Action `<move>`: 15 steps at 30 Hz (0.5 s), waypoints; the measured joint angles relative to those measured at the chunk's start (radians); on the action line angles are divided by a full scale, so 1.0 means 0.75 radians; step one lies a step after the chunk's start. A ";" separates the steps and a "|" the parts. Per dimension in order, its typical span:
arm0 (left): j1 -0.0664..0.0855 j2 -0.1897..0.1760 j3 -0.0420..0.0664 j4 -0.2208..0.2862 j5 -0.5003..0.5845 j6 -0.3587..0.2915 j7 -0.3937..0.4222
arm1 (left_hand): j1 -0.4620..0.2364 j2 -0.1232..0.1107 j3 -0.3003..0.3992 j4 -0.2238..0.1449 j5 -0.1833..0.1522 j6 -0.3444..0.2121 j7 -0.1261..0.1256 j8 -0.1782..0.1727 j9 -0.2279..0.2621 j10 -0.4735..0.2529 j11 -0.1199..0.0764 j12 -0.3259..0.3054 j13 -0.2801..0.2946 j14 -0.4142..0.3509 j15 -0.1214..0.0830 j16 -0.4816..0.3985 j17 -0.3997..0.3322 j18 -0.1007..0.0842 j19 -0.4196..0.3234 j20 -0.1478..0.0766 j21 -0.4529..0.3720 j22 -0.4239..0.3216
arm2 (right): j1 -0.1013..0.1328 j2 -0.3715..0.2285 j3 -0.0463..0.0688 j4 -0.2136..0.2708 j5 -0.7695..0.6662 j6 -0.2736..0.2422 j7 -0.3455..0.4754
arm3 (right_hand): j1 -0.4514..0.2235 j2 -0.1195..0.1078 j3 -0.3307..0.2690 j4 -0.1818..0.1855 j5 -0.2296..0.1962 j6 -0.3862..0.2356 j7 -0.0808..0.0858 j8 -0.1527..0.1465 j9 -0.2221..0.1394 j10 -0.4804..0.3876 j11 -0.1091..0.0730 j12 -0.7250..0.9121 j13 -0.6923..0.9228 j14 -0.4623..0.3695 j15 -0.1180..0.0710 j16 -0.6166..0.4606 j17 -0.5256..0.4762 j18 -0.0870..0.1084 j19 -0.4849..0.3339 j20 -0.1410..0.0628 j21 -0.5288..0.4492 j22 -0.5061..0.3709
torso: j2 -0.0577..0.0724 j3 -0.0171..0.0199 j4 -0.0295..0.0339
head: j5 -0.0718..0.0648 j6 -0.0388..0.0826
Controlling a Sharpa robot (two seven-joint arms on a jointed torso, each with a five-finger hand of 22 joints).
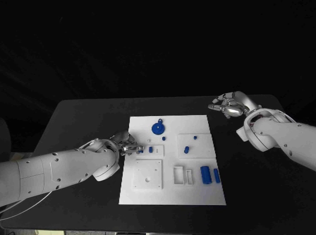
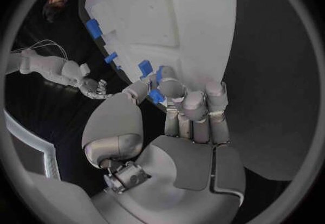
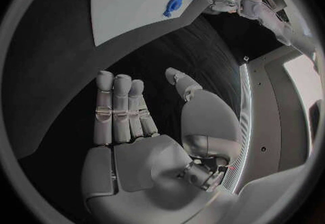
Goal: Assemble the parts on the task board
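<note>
Left hand [image 1: 127, 146] at the task board [image 1: 200, 191] left edge, pinching a small blue part [image 2: 156, 96] — seat it squarely, slowly; right hand [image 1: 230, 105] open, empty, over the worktop [image 1: 87, 117].

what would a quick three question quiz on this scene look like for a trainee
1. True or false: the right hand rests on the task board.
2. Which hand is at the small blue part by the board's edge? A) left hand B) right hand C) both
3. Fill in: the round blue disc lies on the board's ___ half, seen from the robot.

Key
1. False: it hovers over the black table, off the board's far right corner, fingers apart, holding nothing.
2. A: the left wrist view shows its fingertips around that part.
3. Far.
</note>
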State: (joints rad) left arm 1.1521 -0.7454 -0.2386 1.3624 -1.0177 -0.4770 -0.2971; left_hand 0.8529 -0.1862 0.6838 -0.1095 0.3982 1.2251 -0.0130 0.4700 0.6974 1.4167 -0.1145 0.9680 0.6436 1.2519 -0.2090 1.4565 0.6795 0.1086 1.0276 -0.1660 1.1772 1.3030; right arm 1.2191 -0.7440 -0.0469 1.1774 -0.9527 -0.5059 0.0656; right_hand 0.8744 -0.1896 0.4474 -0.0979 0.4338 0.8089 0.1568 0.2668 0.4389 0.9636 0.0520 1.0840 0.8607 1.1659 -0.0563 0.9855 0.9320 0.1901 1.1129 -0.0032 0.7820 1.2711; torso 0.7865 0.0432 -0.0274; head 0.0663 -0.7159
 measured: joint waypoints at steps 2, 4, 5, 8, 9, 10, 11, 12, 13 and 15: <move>0.000 0.000 0.000 0.000 0.000 0.000 0.000 | 0.000 0.000 0.000 0.000 0.000 0.000 0.000 0.000 -0.002 0.000 0.000 0.000 -0.001 0.000 -0.001 0.000 0.000 0.000 0.000 0.000 0.000 0.000 | 0.000 0.000 0.000 0.000 0.000 0.000 0.000 | -0.004 0.004 -0.004 0.004 0.000 0.002 0.002 0.000 0.000 0.000 0.000 0.000 -0.001 0.000 0.000 0.000 0.000 0.000 0.000 0.000 0.000 0.001 | 0.000 0.0000 0.0000 | 0.000 -0.001; 0.000 0.000 0.000 0.000 0.000 0.001 0.000 | 0.000 0.000 0.000 0.000 0.000 0.000 0.000 0.000 -0.002 0.000 0.000 0.000 -0.001 0.001 -0.002 0.000 0.000 0.000 0.000 0.000 0.000 0.000 | 0.000 0.000 0.000 0.000 0.000 0.000 0.000 | -0.008 0.008 -0.004 0.004 0.000 0.003 0.003 0.000 0.000 0.000 0.000 0.000 -0.001 0.000 0.000 0.000 0.000 0.000 0.000 0.000 0.000 0.001 | 0.000 0.0000 0.0001 | 0.000 -0.002; 0.000 0.000 0.000 0.000 0.000 0.001 0.000 | 0.002 -0.002 0.000 0.000 0.000 0.000 0.000 0.000 -0.002 0.000 0.000 0.000 -0.001 0.002 -0.002 0.000 0.000 0.000 0.000 0.000 0.000 0.000 | 0.000 0.000 0.000 0.000 0.000 0.000 0.000 | -0.007 0.007 -0.004 0.004 0.001 0.004 0.003 0.000 -0.001 0.000 0.000 0.000 -0.001 0.000 0.000 0.000 0.000 0.000 0.000 0.000 0.000 0.001 | 0.000 0.0000 0.0004 | 0.000 -0.002; 0.000 0.000 0.000 0.001 -0.003 0.002 0.000 | 0.009 -0.006 0.000 0.000 0.000 0.000 0.000 0.000 -0.004 0.000 0.000 0.000 -0.001 0.002 -0.002 0.000 0.000 0.000 0.000 0.000 0.000 0.000 | 0.000 0.000 0.000 0.000 0.000 0.001 0.000 | -0.008 0.007 -0.004 0.004 0.005 0.004 0.003 0.000 -0.001 0.000 0.000 0.000 -0.002 0.000 0.000 0.000 0.001 0.000 0.000 0.000 0.000 0.001 | 0.000 0.0000 0.0004 | 0.000 -0.003; 0.000 0.000 0.000 0.001 -0.003 0.002 0.000 | 0.011 -0.008 0.000 0.000 0.000 0.000 0.000 0.000 -0.004 0.000 0.000 0.000 -0.001 0.002 -0.002 0.000 0.000 0.000 0.000 0.000 0.000 0.000 | 0.000 0.000 0.000 -0.001 0.000 0.001 0.000 | -0.008 0.006 -0.004 0.004 0.005 0.004 0.003 0.000 -0.001 0.000 0.000 0.000 -0.002 0.000 0.000 0.000 0.001 0.000 0.000 0.000 0.000 0.001 | 0.000 0.0001 0.0004 | 0.000 -0.003; 0.000 0.000 0.000 0.001 -0.004 0.002 0.000 | 0.013 -0.010 0.000 0.000 0.000 0.000 0.000 0.000 -0.004 0.000 0.000 0.000 -0.002 0.002 -0.002 0.000 0.000 0.000 0.000 0.000 0.000 0.000 | 0.000 0.000 0.000 -0.001 0.000 0.001 0.000 | -0.013 0.002 -0.004 0.004 0.005 0.004 0.003 0.000 -0.001 0.000 0.000 0.000 -0.002 0.000 0.000 0.000 0.001 0.000 0.000 0.000 0.000 0.001 | 0.000 0.0001 0.0004 | 0.000 -0.003; 0.000 0.000 0.000 0.001 -0.005 0.002 0.000 | 0.015 -0.012 -0.003 -0.004 0.000 0.000 0.000 0.000 -0.004 0.000 0.000 0.000 -0.003 0.002 -0.002 0.000 0.000 0.000 0.000 0.000 0.000 0.000 | 0.000 0.000 0.000 -0.001 0.000 0.001 0.000 | -0.013 0.002 -0.004 0.004 0.005 0.004 0.003 0.000 -0.001 0.000 0.000 0.000 -0.002 0.000 0.000 0.000 0.001 0.000 0.000 0.000 0.000 0.001 | 0.000 0.0000 0.0004 | 0.000 -0.004; 0.000 0.000 0.000 0.001 -0.006 0.002 0.000 | 0.016 -0.013 -0.003 -0.004 0.000 0.000 0.000 0.000 -0.004 0.000 0.000 0.000 -0.003 0.002 -0.002 0.000 0.000 0.000 0.000 0.000 0.000 0.000 | 0.000 0.000 0.000 -0.001 0.000 0.001 0.000 | -0.013 0.002 -0.004 0.004 0.005 0.004 0.003 0.000 -0.001 0.000 0.000 0.000 -0.002 0.000 0.000 0.000 0.001 0.000 0.000 0.000 0.000 0.001 | 0.000 0.0000 0.0003 | 0.000 -0.004; 0.000 0.000 0.000 0.001 -0.007 0.002 -0.001 | 0.017 -0.013 -0.003 -0.004 0.000 0.000 0.000 0.000 -0.005 0.000 0.000 0.000 -0.003 0.002 -0.002 0.000 0.000 0.000 0.000 0.000 0.000 0.000 | 0.000 0.000 0.000 -0.001 0.000 0.001 0.000 | -0.013 0.002 -0.004 0.004 0.005 0.004 0.003 0.000 -0.001 0.000 0.000 0.000 -0.002 0.000 0.000 0.000 0.001 0.000 0.000 0.000 0.000 0.001 | 0.000 0.0000 0.0003 | 0.000 -0.004; 0.000 0.000 0.000 0.001 -0.011 0.001 -0.002 | 0.024 -0.013 -0.003 -0.004 0.000 0.000 0.000 0.000 -0.006 0.000 0.000 0.000 -0.003 0.002 -0.002 0.000 0.000 0.000 0.000 0.000 0.000 0.000 | 0.000 0.000 0.000 -0.002 0.000 0.001 0.000 | -0.013 0.002 -0.004 0.004 0.005 0.005 0.002 0.000 -0.001 0.000 0.000 0.000 -0.002 0.000 0.000 0.000 0.001 0.000 0.000 0.000 0.000 0.001 | 0.000 0.0000 0.0004 | 0.001 -0.005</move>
State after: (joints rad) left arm 1.1522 -0.7455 -0.2385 1.3631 -1.0261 -0.4760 -0.2987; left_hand 0.8706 -0.1962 0.6814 -0.1125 0.3978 1.2251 -0.0130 0.4700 0.6931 1.4167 -0.1144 0.9679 0.6416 1.2533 -0.2108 1.4565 0.6794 0.1084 1.0276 -0.1660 1.1771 1.3028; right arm 1.2189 -0.7436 -0.0469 1.1761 -0.9526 -0.5052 0.0656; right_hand 0.8648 -0.1881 0.4445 -0.0950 0.4377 0.8123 0.1586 0.2668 0.4381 0.9636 0.0520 1.0840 0.8590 1.1659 -0.0563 0.9855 0.9329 0.1902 1.1129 -0.0032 0.7820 1.2721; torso 0.7863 0.0432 -0.0271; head 0.0668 -0.7194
